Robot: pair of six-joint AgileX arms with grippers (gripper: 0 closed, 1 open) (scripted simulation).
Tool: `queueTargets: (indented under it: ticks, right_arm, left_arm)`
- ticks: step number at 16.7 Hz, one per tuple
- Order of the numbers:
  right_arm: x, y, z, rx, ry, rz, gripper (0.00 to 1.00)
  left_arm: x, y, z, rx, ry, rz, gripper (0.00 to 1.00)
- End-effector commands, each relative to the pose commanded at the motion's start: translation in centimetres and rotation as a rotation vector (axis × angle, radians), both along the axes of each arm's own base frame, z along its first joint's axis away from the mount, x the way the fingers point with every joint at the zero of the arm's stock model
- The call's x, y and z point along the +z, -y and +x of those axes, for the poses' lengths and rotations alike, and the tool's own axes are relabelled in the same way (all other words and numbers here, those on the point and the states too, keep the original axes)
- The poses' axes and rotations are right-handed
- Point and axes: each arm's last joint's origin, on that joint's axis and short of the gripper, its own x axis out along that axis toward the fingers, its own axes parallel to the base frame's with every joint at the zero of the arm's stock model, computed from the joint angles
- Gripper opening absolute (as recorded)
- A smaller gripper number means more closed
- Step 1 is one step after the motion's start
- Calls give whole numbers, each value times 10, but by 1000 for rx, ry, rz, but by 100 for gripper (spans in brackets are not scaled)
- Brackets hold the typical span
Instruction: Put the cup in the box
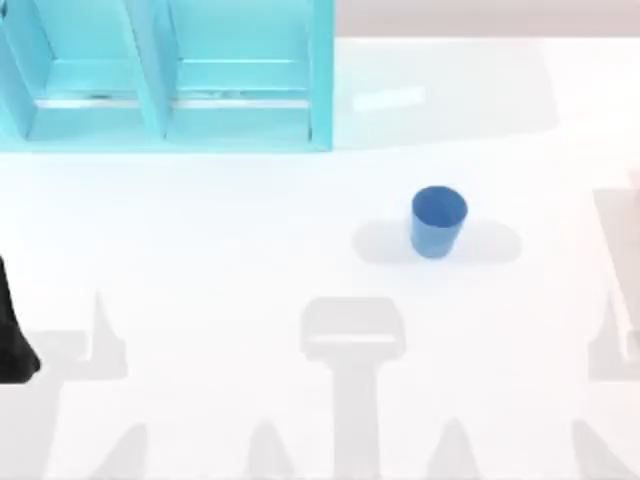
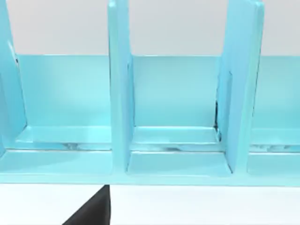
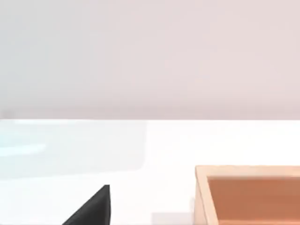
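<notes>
**Station check: cup standing free on the table, both arms at the edges**

White tabletop (image 1: 200, 250) runs across the whole top view, with a pale wall behind it at the far edge.

Item 1, the cup (image 1: 438, 222). It is blue, stands upright with its round rim up, and sits right of the table's centre. Bare surface lies all around it, and nothing touches it.

Item 2, the light blue shelf unit (image 1: 170, 75). It occupies the far left of the table, well apart from the cup. My left wrist view faces it head-on: upright dividers (image 2: 119, 89) split it into open compartments with a low front lip.

Item 3, the box (image 3: 248, 194). My right wrist view shows a tan wooden corner with an orange-brown interior, resting on the white surface. At the right edge of the top view a thin pale sliver may be the same box; I cannot confirm it.

Item 4, my left arm (image 1: 15, 330). A dark shape shows at the left edge of the top view, near side, away from the cup. A dark wedge (image 2: 91, 208) intrudes at the edge of my left wrist view. Whether that claw is released or clenched, I cannot tell.

Item 5, my right arm. A similar dark wedge (image 3: 91, 208) appears in my right wrist view; the state of that claw cannot be determined either.
</notes>
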Motion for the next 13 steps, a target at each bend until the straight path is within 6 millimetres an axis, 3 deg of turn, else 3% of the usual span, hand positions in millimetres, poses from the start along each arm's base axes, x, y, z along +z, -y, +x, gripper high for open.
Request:
queueTargets:
  ticks: [3,6,10,13]
  right_arm:
    - [2,0,0,4,-9,7,100]
    - [17,-3,1,29,-98,66,100]
    - [62,-10,12,59,-350,192,100]
    - [103,-21,41,47,-619,276,100]
  left_arm:
    - [0,0,0,0,0,0,100]
    - [0,0,0,0,0,0,100]
    - [0,0,0,0,0,0,100]
    - [0,0,0,0,0,0,100]
